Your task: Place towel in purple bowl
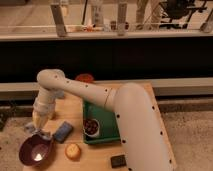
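The purple bowl [35, 150] stands at the front left corner of the wooden table, with a small bright spot inside it. My gripper [38, 121] hangs at the end of the white arm, just above the bowl's far rim. A small grey-blue cloth, the towel [37, 131], shows right under the gripper at the bowl's far edge. It is held, not lying on the table.
A blue flat packet [63, 131] lies right of the bowl. A round orange item [73, 151] sits in front of it. A green tray [106, 134] holds a white bowl of dark food [91, 127]. A black object [118, 160] lies at the front. A red bowl [85, 78] is at the back.
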You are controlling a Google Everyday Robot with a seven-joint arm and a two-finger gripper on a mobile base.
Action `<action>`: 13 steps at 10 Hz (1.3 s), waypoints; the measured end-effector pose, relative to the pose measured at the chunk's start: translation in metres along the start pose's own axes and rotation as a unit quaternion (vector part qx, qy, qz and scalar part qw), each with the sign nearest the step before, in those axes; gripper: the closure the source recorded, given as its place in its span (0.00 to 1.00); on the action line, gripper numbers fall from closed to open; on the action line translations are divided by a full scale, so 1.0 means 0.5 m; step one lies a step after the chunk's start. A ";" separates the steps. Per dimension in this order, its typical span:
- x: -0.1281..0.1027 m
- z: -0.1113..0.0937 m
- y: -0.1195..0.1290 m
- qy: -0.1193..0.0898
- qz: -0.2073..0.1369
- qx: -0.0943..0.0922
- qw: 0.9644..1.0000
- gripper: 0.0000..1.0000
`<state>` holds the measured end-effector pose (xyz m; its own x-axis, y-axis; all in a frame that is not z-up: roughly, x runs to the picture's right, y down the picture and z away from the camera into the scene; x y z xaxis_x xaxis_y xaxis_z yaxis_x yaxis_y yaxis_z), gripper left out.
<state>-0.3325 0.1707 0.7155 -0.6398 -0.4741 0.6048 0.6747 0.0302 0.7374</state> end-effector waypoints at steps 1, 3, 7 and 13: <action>0.000 0.009 -0.003 -0.005 0.001 0.000 1.000 1.00; -0.001 0.026 -0.009 -0.014 0.002 0.004 1.000 1.00; -0.010 0.071 -0.025 -0.025 0.002 0.023 0.999 0.99; -0.060 0.093 -0.030 -0.015 0.013 0.008 1.000 0.37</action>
<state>-0.3408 0.2253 0.7003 -0.6327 -0.4457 0.6333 0.6857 0.0576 0.7256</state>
